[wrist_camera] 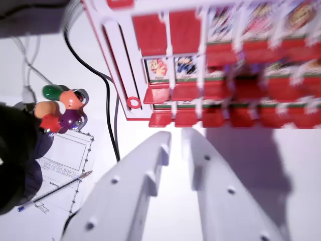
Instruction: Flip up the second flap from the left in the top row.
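A red and white flap board [131, 103] stands ahead, filling the upper part of the wrist view, its right half blurred. In the uppermost row in view, two plain red panels [149, 34] [184, 31] sit at the left, with picture cards [220, 22] to their right. One row lower, two picture cards [157, 69] [186, 67] face me above flat red flaps [158, 93]. My white gripper [176, 133] is shut, with only a thin slit between the tips and nothing held. It hovers over the white table just short of the board's near edge, apart from it.
A black cable [108, 100] runs down the table left of the board. Further left lie a cluster of coloured beads [62, 108], a printed paper [62, 155] with a pen [65, 183] on it, and a dark shape [15, 155] at the edge.
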Controlling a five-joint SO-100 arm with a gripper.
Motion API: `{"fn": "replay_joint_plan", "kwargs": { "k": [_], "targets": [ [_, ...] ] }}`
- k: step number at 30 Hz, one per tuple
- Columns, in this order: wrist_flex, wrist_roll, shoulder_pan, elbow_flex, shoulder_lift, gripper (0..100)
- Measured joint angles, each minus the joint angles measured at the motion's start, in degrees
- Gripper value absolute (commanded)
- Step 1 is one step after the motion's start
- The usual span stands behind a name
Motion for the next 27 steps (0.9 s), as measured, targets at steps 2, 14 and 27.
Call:
{"fn": "replay_joint_plan", "kwargs": {
  "k": [2,14,27],
  "targets": [
    [0.00,-3.25,1.14,2.20,6.42,2],
    [-2.55,-15.03,5.45,11.43,29.71,2],
    [0.26,-13.54,4.04,17.49,36.12,2]
  ]
}}
